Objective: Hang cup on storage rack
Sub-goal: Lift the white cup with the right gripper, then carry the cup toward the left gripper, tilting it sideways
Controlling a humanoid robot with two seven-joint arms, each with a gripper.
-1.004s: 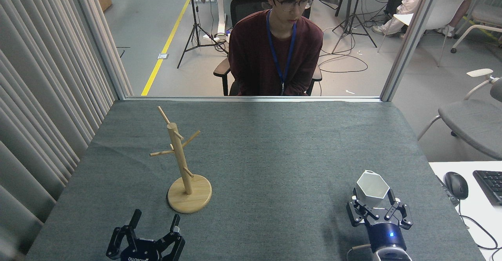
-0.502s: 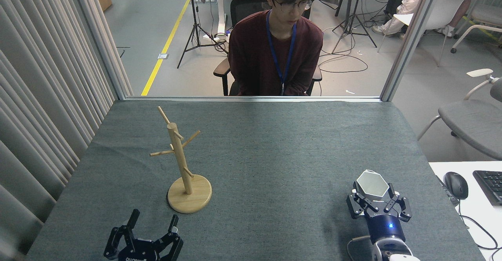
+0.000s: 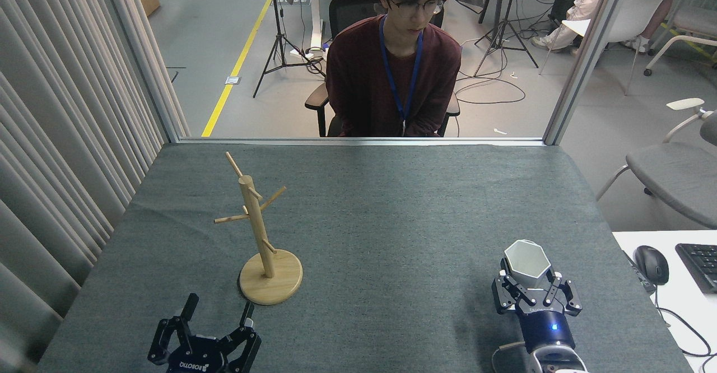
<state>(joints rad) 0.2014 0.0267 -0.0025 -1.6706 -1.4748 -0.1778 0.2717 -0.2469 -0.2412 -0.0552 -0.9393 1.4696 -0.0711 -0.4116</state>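
item: cup (image 3: 525,260), pinched by your right gripper (image 3: 530,281); left gripper (image 3: 216,317) spread, idle. step: carry. next: bring the cup's rim hole onto a storage rack (image 3: 259,233) peg.

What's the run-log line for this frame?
right pincer: shut on cup | left pincer: open, empty | rack: pegs bare | cup: not hung

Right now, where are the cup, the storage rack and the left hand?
cup (image 3: 525,261), head view, on its white inner wall.
storage rack (image 3: 255,222), head view, on the upright pole.
left hand (image 3: 217,312), head view, midway between its open fingertips.
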